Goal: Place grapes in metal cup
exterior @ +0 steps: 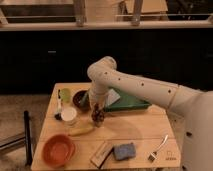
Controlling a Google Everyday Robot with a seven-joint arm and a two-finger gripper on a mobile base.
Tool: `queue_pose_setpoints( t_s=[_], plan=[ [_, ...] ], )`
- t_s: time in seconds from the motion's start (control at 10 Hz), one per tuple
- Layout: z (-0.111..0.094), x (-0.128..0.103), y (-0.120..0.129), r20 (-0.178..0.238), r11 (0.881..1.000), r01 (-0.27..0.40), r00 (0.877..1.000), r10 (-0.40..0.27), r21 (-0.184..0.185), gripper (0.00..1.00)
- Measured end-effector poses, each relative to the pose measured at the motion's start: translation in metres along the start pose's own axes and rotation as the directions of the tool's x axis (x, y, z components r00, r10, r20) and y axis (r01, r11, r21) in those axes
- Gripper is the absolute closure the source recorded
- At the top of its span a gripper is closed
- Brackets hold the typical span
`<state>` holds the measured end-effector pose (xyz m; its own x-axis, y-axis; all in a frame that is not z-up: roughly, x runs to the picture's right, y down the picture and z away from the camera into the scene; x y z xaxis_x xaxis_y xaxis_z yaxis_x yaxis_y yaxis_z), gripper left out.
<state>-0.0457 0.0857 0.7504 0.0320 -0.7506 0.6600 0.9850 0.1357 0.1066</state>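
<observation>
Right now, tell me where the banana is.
Camera view: the banana lies left of centre, between white cup and orange bowl; the gripper hangs just behind its right end.

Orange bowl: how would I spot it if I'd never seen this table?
Start at the wooden table. The robot's gripper hangs over its middle, beside the banana; from there go to the front left corner. The orange bowl sits there, the widest dish and the only orange one, unlike the small dark bowl farther back.

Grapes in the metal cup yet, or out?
Out. The dark grapes are at the gripper, beside the metal cup, not inside it. Whether they are held or resting on the table, I cannot tell.
</observation>
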Motion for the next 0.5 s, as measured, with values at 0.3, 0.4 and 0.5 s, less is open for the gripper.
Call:
queue_pose_setpoints(
  t_s=[0.3, 0.4, 0.5],
  plan=[
    [-0.0009, 0.0011, 0.0016, 0.003, 1.000, -0.009, 1.000, 0.009, 0.003, 0.27],
    [-0.0014, 0.0011, 0.0028, 0.003, 1.000, -0.012, 1.000, 0.012, 0.004, 0.21],
    [-0.0023, 0.0011, 0.0030, 0.003, 1.000, -0.014, 1.000, 0.014, 0.007, 0.20]
  ],
)
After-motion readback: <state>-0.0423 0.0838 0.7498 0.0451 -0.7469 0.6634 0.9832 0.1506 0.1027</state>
